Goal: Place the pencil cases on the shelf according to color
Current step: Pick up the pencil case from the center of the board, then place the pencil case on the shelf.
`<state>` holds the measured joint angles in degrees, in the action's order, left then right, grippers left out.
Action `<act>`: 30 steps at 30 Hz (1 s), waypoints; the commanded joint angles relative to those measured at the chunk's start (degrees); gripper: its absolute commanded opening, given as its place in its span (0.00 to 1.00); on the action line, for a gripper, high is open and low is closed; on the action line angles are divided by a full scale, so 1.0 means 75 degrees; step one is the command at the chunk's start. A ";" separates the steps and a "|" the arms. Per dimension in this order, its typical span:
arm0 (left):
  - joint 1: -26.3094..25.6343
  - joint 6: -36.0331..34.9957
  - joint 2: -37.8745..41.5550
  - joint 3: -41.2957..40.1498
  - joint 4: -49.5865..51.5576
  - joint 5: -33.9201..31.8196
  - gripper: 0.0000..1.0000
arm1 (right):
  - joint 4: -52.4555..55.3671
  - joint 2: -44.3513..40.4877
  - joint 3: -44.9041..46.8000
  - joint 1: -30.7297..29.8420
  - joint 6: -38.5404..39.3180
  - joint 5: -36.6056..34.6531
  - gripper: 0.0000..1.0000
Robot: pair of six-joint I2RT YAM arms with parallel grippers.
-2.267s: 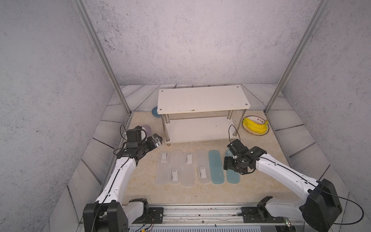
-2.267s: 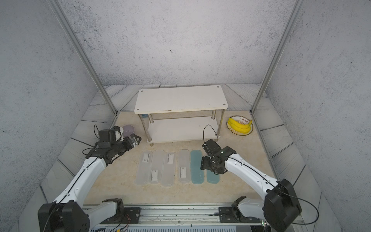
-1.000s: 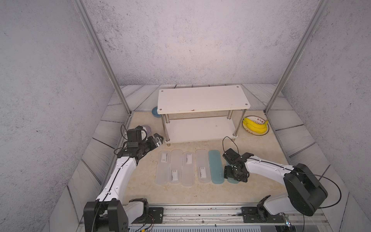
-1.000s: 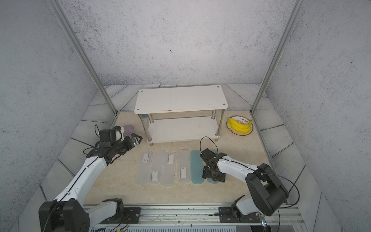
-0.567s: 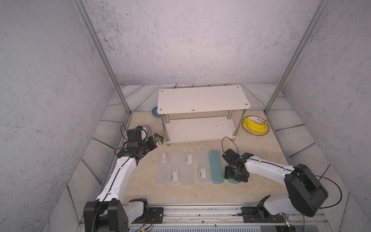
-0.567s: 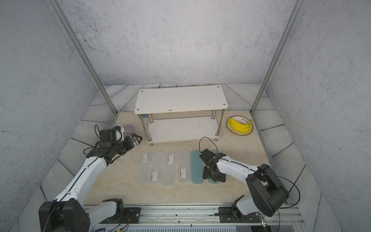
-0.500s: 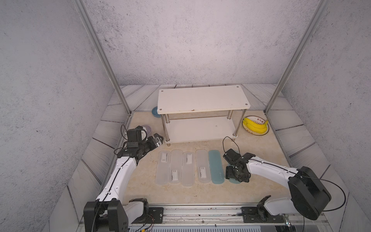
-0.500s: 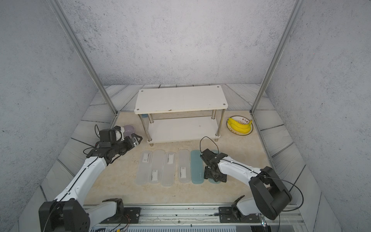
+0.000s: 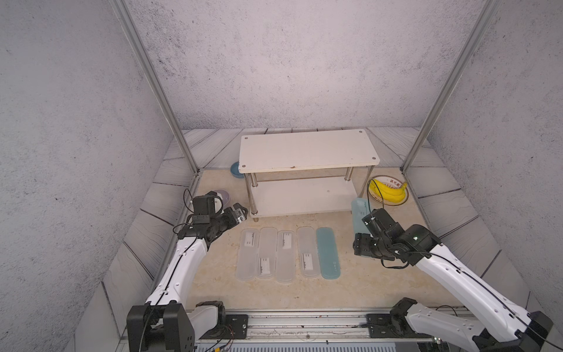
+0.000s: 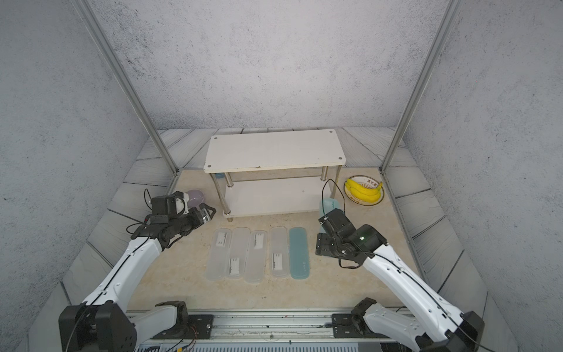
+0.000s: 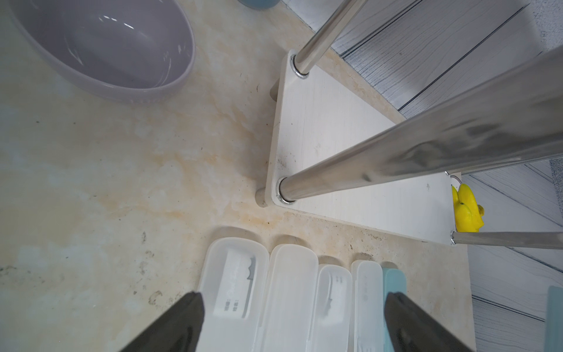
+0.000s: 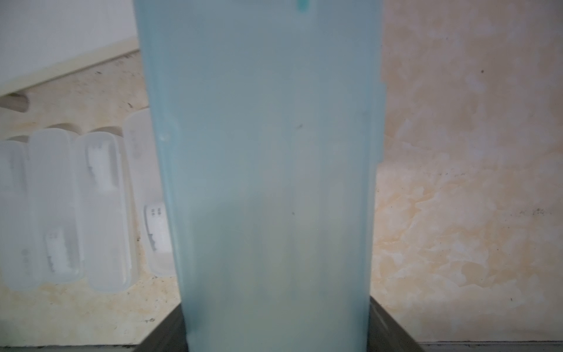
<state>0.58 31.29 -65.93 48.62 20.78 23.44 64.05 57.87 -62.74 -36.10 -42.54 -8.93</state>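
Several frosted white pencil cases (image 9: 265, 253) lie side by side on the table in front of the shelf (image 9: 307, 151), with one teal case (image 9: 328, 254) at the row's right end. My right gripper (image 12: 275, 304) is shut on a second teal case (image 9: 359, 213), held off the table and tilted up toward the shelf's right front leg. This case (image 12: 262, 152) fills the right wrist view. My left gripper (image 11: 292, 304) stands open and empty above the far ends of the white cases (image 11: 289, 289), left of the shelf.
A plate of bananas (image 9: 388, 190) sits right of the shelf, close behind the held case. A purple bowl (image 11: 103, 45) is by my left arm and a small blue dish (image 9: 236, 169) lies behind the shelf's left legs. Both shelf boards are bare.
My right gripper, low on the table at the rightmost teal case before, has risen with that case and moved right and toward the shelf. The left arm has stayed still.
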 commanded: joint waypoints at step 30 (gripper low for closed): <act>-0.0050 0.0294 0.0846 0.0892 -0.0111 0.0252 0.99 | 0.1614 0.6138 -1.1111 0.1764 0.3954 0.0325 0.44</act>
<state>0.47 33.52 -59.61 55.18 20.43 24.86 77.32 102.24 -141.51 -25.15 -16.34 -9.87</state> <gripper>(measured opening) 0.987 0.796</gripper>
